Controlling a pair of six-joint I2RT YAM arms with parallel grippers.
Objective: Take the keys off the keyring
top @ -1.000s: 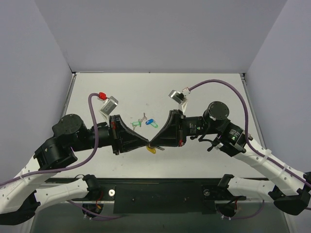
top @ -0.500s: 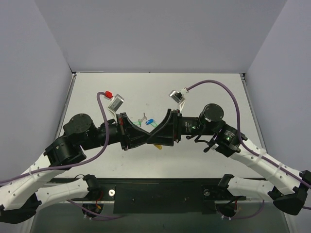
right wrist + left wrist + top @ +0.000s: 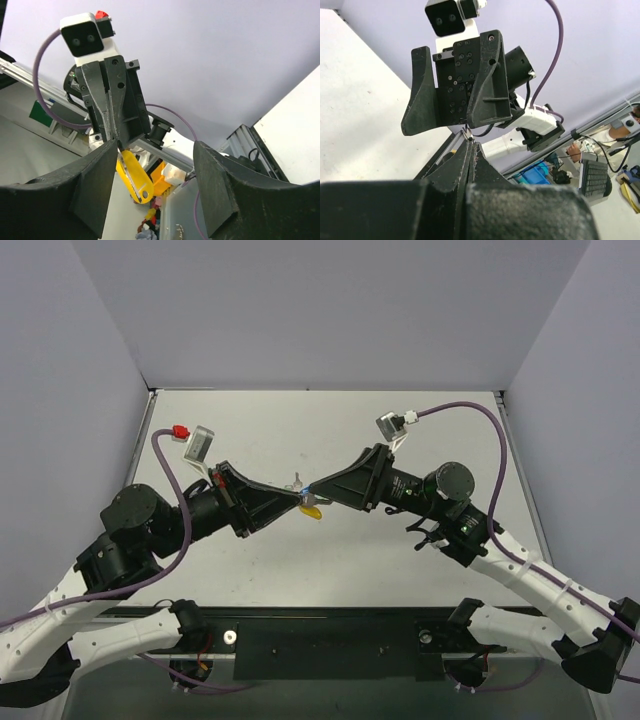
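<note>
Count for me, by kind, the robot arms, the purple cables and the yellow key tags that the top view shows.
Robot arms: 2 (left arm, right arm)
Purple cables: 2 (left cable, right cable)
Yellow key tag: 1
Total: 5

Left arm and right arm are both reaching inward, the tools nearly meeting tip to tip at centre. Left tool is pinching, fingers pressed together. Right tool is facing it, fingers spread wide apart.
</note>
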